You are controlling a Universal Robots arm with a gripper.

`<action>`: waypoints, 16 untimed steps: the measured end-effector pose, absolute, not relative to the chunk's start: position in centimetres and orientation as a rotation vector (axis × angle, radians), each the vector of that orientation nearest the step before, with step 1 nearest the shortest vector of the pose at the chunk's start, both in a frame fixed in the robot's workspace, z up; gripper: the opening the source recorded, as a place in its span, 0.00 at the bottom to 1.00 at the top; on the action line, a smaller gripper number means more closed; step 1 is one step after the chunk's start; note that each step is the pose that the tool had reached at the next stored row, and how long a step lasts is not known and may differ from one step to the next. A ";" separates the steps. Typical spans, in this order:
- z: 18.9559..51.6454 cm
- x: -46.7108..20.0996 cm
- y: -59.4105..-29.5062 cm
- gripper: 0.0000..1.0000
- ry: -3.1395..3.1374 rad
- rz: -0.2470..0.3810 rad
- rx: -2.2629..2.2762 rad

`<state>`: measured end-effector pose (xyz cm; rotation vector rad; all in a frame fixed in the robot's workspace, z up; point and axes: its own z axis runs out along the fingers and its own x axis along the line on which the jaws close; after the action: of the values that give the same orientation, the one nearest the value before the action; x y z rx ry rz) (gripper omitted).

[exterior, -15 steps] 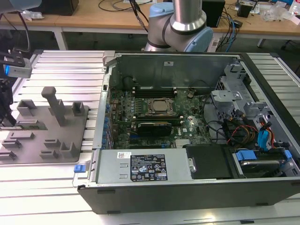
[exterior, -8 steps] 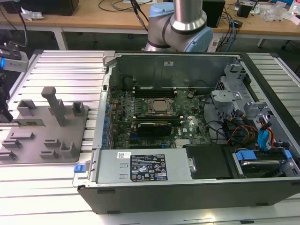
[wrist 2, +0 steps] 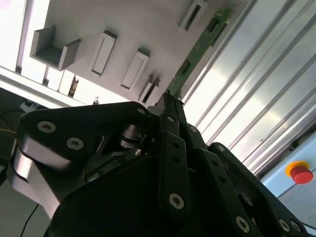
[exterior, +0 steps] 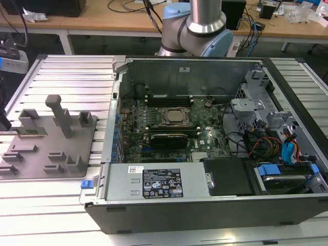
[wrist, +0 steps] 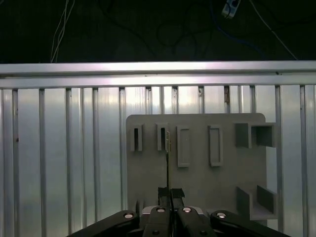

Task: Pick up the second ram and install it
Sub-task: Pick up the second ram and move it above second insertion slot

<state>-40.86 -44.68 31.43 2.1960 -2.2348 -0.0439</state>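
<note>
**Hand closed on the second ram at the fixture plate**

In the second wrist view the hand (wrist 2: 170,101) has its two fingers drawn together on one end of the second ram (wrist 2: 197,47). The green stick runs straight out from the fingertips across the grey fixture plate (wrist 2: 148,29). Gripping one end likely leaves the long edges free for seating.

In the first wrist view the stick shows edge-on as a thin line over the plate, close beside one of its narrow slots (wrist: 161,138). I cannot tell whether it has cleared the plate or is touching it.

The plate's slots and pockets look made to keep each part at a fixed spot, which would explain why the stick sits square to them.

In the exterior view the stick is at the plate's side farthest from the open computer case (exterior: 205,215). Plate and case both rest on the ribbed metal surface (exterior: 66,66), just beside each other.
</note>
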 end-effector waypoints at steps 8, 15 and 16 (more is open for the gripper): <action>32.1 -40.9 -44.7 0.09 -2.235 -0.044 2.196; 33.3 -40.9 -44.7 0.09 -2.235 -0.044 2.196; 33.4 -40.9 -44.7 0.09 -2.235 -0.044 2.196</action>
<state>-40.85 -44.66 33.45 2.1960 -2.2346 -0.0439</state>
